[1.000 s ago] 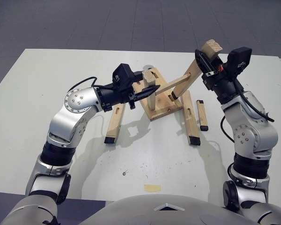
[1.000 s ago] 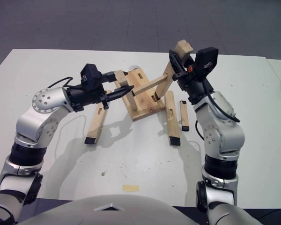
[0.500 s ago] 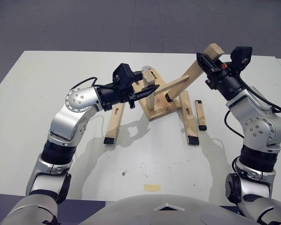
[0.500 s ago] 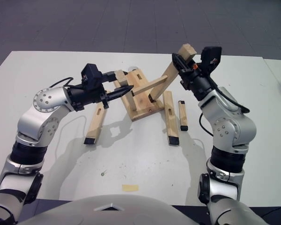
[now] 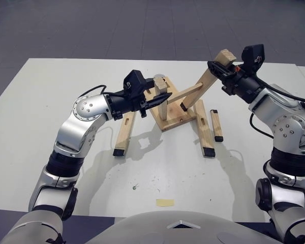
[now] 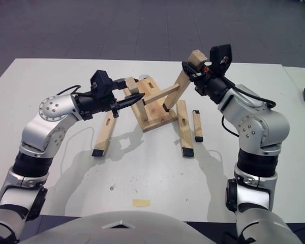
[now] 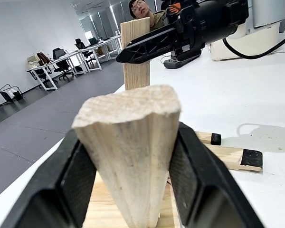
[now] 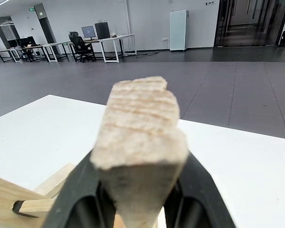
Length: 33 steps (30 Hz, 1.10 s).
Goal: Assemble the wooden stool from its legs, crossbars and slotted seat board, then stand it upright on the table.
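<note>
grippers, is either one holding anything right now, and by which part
Both. The left gripper grips the upright leg on the seat board by its upper part; the right gripper grips the tilted leg just below its top end.

Bright, even overhead light, soft shadows underneath

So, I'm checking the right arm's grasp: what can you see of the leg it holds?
Pale, square-sectioned wooden leg, tilted, its rough-sawn top end clamped in the right gripper above the table. Its dark-capped lower end points down toward the seat board; a crossbar meets it midway. Whether it touches the board is unclear.
</note>
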Available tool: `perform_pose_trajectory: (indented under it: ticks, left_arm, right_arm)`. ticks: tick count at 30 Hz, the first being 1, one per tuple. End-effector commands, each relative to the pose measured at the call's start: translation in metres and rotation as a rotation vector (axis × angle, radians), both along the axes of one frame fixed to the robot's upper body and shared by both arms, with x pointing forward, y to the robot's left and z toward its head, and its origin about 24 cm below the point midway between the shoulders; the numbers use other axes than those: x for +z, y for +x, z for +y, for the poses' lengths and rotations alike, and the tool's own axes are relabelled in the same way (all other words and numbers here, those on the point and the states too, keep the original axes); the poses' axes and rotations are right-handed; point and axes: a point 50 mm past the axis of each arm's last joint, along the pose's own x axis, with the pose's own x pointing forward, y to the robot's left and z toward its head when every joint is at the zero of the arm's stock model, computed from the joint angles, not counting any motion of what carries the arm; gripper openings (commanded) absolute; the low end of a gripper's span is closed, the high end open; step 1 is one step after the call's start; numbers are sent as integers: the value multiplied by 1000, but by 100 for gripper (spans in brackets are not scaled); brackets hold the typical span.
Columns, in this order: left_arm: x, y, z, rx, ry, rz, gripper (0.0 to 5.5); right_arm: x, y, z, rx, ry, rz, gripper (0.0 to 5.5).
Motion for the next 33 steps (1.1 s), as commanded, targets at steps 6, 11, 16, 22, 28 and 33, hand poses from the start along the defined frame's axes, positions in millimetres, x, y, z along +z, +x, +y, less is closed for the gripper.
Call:
perform_pose_trajectory:
  ticks: [6,11,16,22,28,33]
  left_arm:
    - [-25,12,15,142,149,51,202]
    - [-27,10,12,143,135,58,202]
    - [-28,10,12,150,130,63,202]
    - [-29,9,12,152,127,68,202]
    - [-28,9,11,163,118,64,202]
    - [-27,11,10,168,115,59,202]
  right_arm:
    - [-48,-9,6,31,-82,259,101]
    - [-20,0,5,29,-78,168,101]
    - [-3,2,6,65,-69,157,101]
    - [27,9,5,77,-16,138,101]
    - [33,9,7,83,10,146,101]
    - [-10,4,13,85,-4,309,101]
